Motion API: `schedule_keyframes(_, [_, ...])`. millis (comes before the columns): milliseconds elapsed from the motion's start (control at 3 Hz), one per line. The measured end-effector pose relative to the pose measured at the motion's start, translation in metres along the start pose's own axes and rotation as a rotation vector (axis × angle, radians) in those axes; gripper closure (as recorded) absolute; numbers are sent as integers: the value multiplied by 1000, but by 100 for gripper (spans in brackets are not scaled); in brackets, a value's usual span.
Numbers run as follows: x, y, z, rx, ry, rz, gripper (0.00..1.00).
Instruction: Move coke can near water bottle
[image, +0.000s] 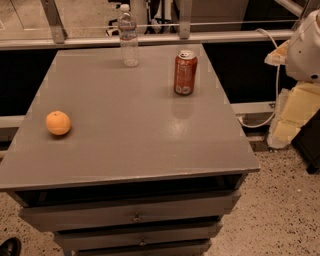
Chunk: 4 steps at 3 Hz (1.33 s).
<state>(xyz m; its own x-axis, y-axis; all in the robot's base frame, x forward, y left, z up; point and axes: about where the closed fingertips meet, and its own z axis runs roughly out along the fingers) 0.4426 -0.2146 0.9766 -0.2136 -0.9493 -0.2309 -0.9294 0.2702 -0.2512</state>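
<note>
- The grey surface (125, 145) tops a cabinet of drawers (135, 215) on a speckled floor (280, 200)
- Your coke can (185, 73) stands upright towards the far right of the surface, with nothing touching it
- The water bottle (128, 37) stands upright at the far edge, left of the can and a little further back; the two are apart, with a plain gap between them
- An orange (58, 123) sits near the left edge, well apart from both and off the line between them
- A white rounded part of the robot arm (307, 47) shows at the right edge of the view, off the surface; the pincer is in view below it, and it is released
- By my reading nothing of the task is done yet — the reach, the grasp, the carry towards the bottle and the set-down beside it are all left for you
</note>
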Motion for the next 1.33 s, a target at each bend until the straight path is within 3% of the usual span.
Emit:
schedule_keyframes(667, [0,-2,1,12,-32,4,0])
schedule_keyframes(1000, [-2,-17,24,35,-172,43,0])
schedule_keyframes(1333, [-30,-64,57,77,-394,90,0])
